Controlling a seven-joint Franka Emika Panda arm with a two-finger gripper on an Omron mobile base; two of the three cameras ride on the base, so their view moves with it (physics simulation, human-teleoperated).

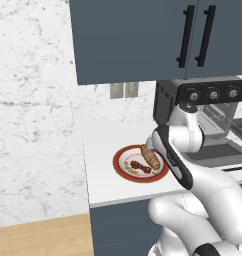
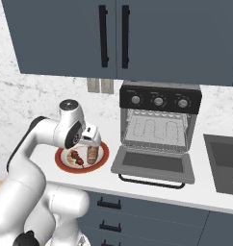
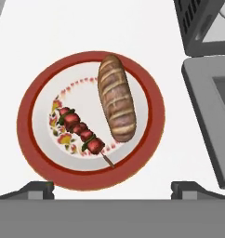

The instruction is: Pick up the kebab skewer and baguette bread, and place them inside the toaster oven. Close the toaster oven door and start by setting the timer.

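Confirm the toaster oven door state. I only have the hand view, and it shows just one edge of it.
Observer: The toaster oven door is dropped fully open, its panel lying low over the counter.
Operator: Rack in?
Observer: Yes, a wire rack sits inside the toaster oven, with nothing on it.
Operator: Where's the hand relative to the oven?
Observer: The gripper hangs over the plate, left of the oven in the right base view and roughly level with the oven's opening.
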